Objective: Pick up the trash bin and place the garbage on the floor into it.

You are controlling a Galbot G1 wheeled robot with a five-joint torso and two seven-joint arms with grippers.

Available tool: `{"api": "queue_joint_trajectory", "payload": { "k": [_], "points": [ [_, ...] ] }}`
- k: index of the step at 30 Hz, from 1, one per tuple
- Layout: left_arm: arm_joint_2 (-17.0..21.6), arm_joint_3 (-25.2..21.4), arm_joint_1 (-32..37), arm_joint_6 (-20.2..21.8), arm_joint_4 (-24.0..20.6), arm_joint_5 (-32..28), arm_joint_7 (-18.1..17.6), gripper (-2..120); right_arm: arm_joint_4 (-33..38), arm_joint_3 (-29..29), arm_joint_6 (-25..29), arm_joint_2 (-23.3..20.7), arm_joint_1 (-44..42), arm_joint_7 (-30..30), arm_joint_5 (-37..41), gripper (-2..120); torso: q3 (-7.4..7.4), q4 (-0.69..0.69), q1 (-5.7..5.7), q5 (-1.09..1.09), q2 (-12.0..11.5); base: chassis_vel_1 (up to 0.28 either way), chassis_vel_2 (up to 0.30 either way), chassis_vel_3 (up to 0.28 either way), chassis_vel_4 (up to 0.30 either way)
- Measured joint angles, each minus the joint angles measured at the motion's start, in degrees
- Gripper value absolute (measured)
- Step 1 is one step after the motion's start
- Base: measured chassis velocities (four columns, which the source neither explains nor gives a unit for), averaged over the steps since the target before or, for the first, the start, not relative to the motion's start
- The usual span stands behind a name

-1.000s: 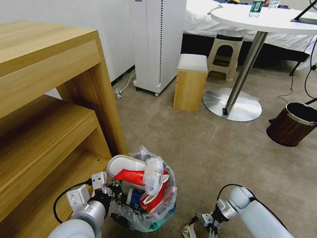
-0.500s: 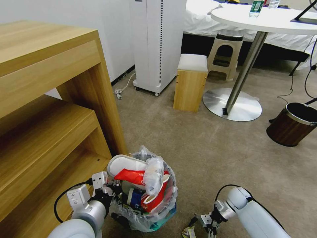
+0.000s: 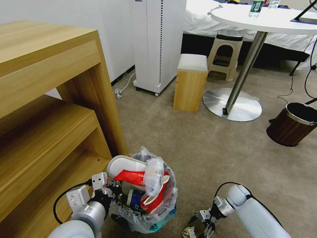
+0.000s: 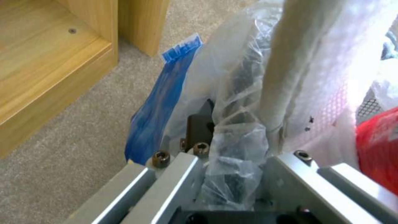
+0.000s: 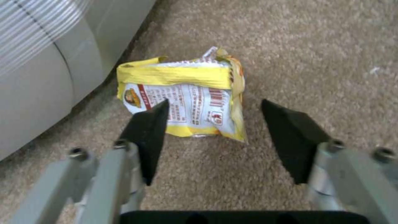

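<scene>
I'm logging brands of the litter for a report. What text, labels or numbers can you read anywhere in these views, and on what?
None can be read as words.
Yellow-and-white wrapper on the floor, under the open right gripper: red print, a barcode and a small picture, all too blurred to read.
Green-labelled bottle on the round table: label too small.
Blue cup and red packaging in the trash bin, held by the left gripper: markings illegible.

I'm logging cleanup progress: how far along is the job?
Mostly done: the trash bin, held at its rim by the left gripper, already holds a slipper and cups. In hand: the open right gripper hovers over a yellow wrapper on the carpet. Left: grasp it, bin it.
</scene>
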Motion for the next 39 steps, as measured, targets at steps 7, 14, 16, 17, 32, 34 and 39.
{"api": "queue_joint_trajectory", "payload": {
  "k": [7, 14, 16, 17, 32, 34, 39],
  "points": [
    [-0.3, 0.2, -0.2, 0.0, 0.2, 0.1, 0.0, 1, -1.4, 0.1, -0.1, 0.9, 0.3, 0.2, 0.3, 35, 0.0, 0.0, 0.0, 0.0, 0.0, 0.0, 0.0, 0.0, 0.0],
    [-0.3, 0.2, -0.4, 0.0, 0.6, 0.2, 0.1, 1, -2.9, -0.2, -0.1, 1.6, 1.1, 1.1, 0.5, 30, 0.0, 0.0, 0.0, -0.01, 0.0, 0.0, 0.0, 0.0, 0.0],
    [-0.3, 0.2, -0.6, 0.0, 0.7, 0.1, 0.1, 1, -3.9, -0.2, -0.1, 1.8, 1.8, 1.6, 0.5, 30, 0.0, 0.0, 0.0, -0.01, 0.0, 0.0, 0.0, 0.0, 0.0],
    [-0.3, 0.2, -0.6, 0.0, 0.7, 0.1, 0.1, 1, -4.5, -0.2, -0.2, 2.0, 2.2, 1.9, 0.5, 27, 0.0, 0.0, 0.0, -0.01, 0.0, 0.0, 0.0, 0.0, 0.0],
    [-0.2, 0.4, -1.5, 0.0, 1.3, -0.3, 0.2, 1, -4.9, 0.0, -0.2, 0.7, 2.3, 2.5, 1.4, 0, 0.0, 0.0, 0.0, -0.01, 0.0, 0.0, 0.0, 0.0, 0.0],
    [-0.2, 0.4, -1.5, 0.0, 1.3, -0.2, 0.2, 1, -4.7, 0.1, -0.2, 0.6, 2.3, 2.5, 1.6, 0, 0.0, 0.0, 0.0, 0.0, 0.0, 0.0, 0.0, 0.0, 0.0],
    [-0.2, 0.4, -1.2, 0.0, 1.3, -0.2, 0.2, 1, -4.3, 0.2, -0.2, 0.6, 2.3, 2.5, 1.9, 0, 0.0, 0.0, 0.0, 0.0, 0.0, 0.0, 0.0, 0.0, 0.0]
  ]
}}
